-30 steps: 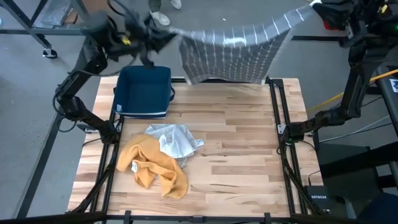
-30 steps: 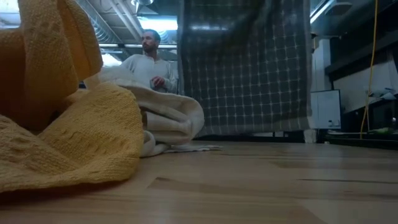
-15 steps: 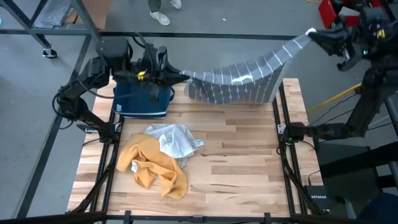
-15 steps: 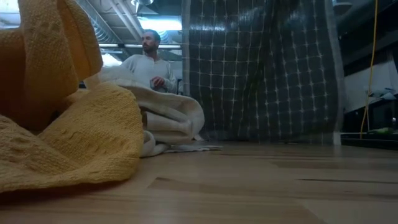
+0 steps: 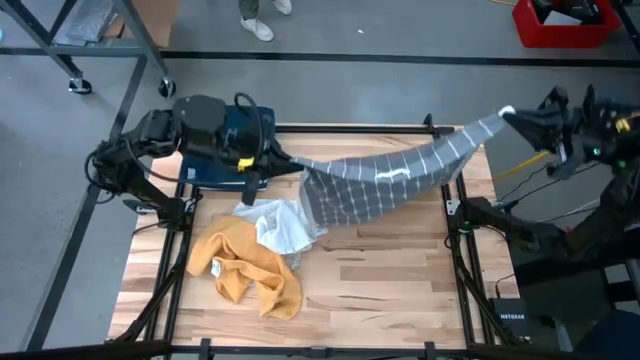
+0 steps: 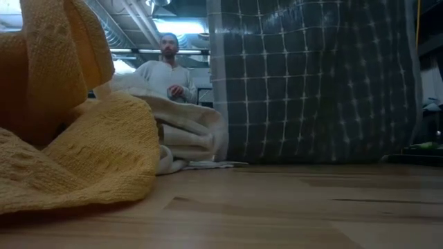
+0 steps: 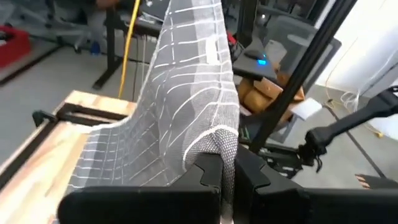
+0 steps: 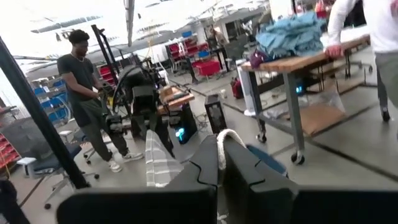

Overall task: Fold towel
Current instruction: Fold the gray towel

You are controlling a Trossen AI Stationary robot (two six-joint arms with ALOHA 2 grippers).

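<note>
High view, towel (image 5: 385, 180) stretched between both claws

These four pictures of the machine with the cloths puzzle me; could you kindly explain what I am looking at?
It is a robot with two dark arms at a wooden table, each ending in a two-fingered pincer. One picture looks straight down from above, one looks level across the tabletop, and two come from cameras on the arms' wrists. The left pincer and the right pincer are each shut on a corner of a grey checked towel, stretching it between them; its lower part hangs down to the table. Lying on the table are a crumpled yellow cloth, a pale cloth partly over it, and a dark blue bin under the left arm. In the room behind, people show, one standing beyond the table.
</note>
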